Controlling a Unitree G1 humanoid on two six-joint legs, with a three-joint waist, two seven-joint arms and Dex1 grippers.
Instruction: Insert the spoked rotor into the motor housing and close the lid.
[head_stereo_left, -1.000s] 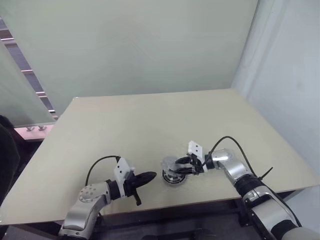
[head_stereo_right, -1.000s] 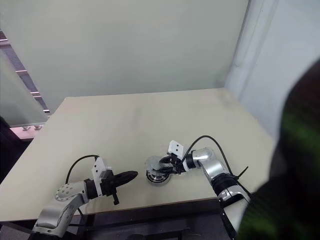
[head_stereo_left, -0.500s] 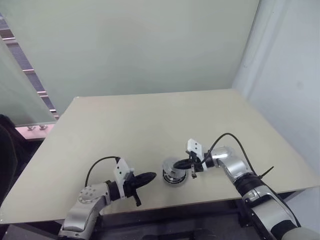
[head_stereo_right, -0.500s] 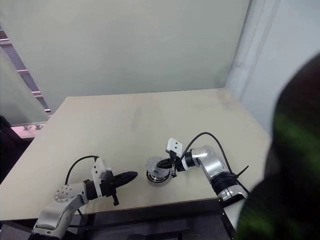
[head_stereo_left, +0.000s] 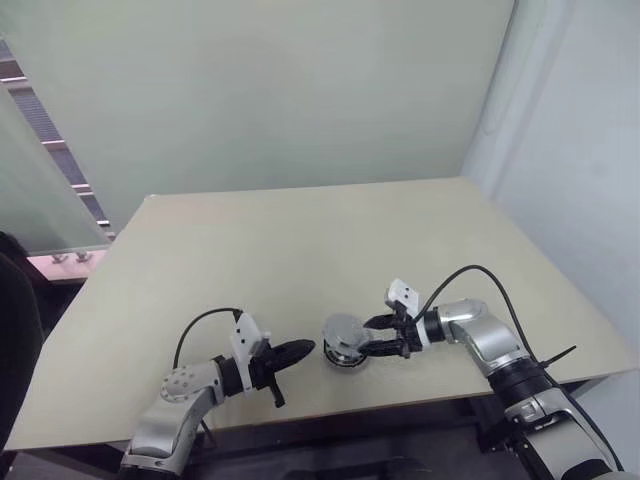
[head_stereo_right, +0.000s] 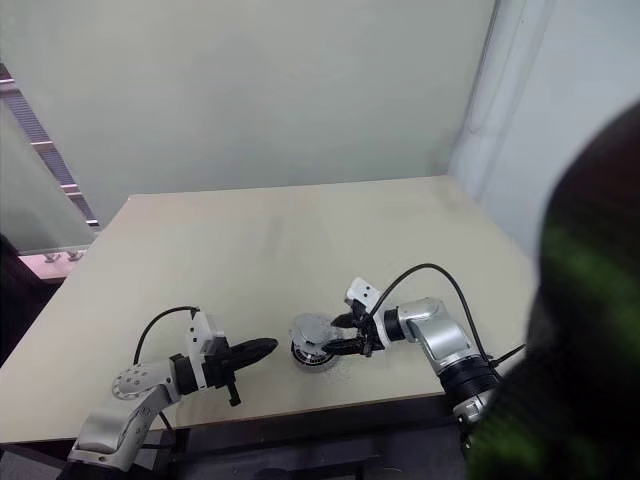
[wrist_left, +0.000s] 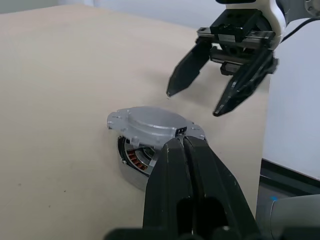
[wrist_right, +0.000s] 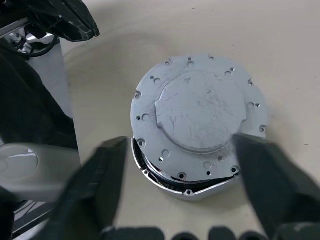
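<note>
Your motor housing sits near the front edge of the pale, matte beige table, between the two arms. It is a short round drum with a silvery metal wall and a ring of small screw holes along its upper rim. In the left wrist view, copper-brown windings show through a gap under the top.

The lid lies on top of the housing, a flat grey metal disc with a raised round centre, fine scratches across its brushed face, and small holes dotted around its outer band. It sits slightly skewed, so that one side overhangs the housing and a dark crescent shows beneath it on the near side in the right wrist view. You cannot see the spoked rotor under the lid.

Your right end effector has its two black, tapered fingers spread wide apart, pointing at the lid from the right, holding nothing. In the left wrist view the fingertips hang just above and beyond the lid, not touching it.

Your left end effector has its black fingers pressed together with nothing between them, lying low over the table just left of the housing, its tip close to the housing wall.
</note>
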